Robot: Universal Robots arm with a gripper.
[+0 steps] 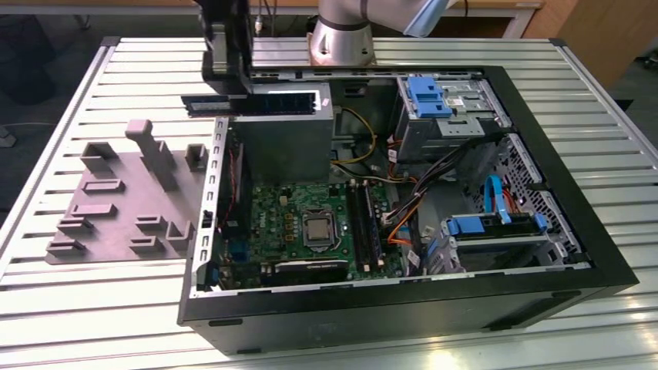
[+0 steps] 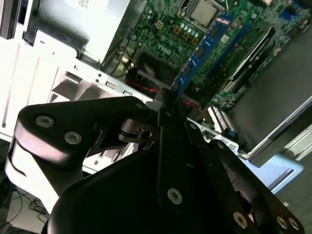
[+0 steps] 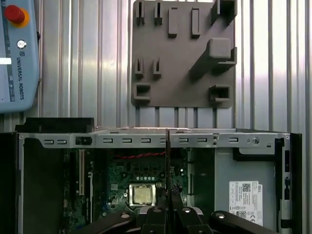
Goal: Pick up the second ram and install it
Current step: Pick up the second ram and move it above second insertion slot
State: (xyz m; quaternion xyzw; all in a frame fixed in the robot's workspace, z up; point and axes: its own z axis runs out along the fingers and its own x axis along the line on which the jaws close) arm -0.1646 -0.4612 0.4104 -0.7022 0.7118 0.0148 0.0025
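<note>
Whole thing's parked on a silver table [image 1: 92, 308] made of ribbed metal slats, with light glaring off the grooves. There's brown wooden furniture [image 1: 602, 35] behind it on the exterior view's right, and dark floor [image 1: 15, 177] past the left edge.

- The gripper [image 1: 228, 89] holds the second ram [image 1: 206, 104] level over the open computer case's [image 1: 411, 308] far edge, toward the exterior view's left.
- A grey holder plate [image 1: 113, 204] lies on the slatted table [image 1: 82, 308], further left.
</note>
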